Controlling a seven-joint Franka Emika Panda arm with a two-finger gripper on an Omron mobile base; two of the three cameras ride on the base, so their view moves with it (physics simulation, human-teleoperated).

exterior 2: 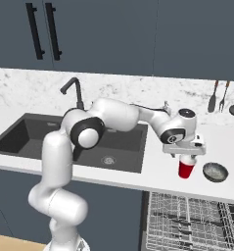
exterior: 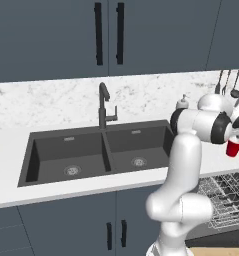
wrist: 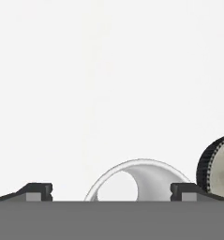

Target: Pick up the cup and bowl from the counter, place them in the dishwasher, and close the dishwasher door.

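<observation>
My fingers (wrist: 111, 192) stand wide apart, gripping nothing, pointed straight down at the tabletop (wrist: 108, 70). In the hand view the two dark tips sit at either side, and the pale rim of the cup (wrist: 141, 180) rises between them, nearer the right tip than the left. I cannot tell whether either tip touches the rim. Just past that right tip lies the round dark edge of the bowl (wrist: 219, 164), apart from the cup.

From the right base view my fingers (exterior 2: 187, 156) hang directly over the red cup (exterior 2: 186, 169), which stands upright on the white tabletop (exterior 2: 221, 142) close to its front edge. The grey bowl (exterior 2: 215, 171) rests just beside the cup, also near that front edge. Below this stretch of the front edge the dishwasher (exterior 2: 192, 220) stands open, with its pale wire rack drawn out.

In the left base view the cup (exterior: 234, 148) shows red under my wrist, with the wire rack of the dishwasher (exterior: 223, 200) beneath it. The dark double sink (exterior: 98, 152) lies further along the tabletop (exterior: 11, 165), well apart from the cup.
</observation>
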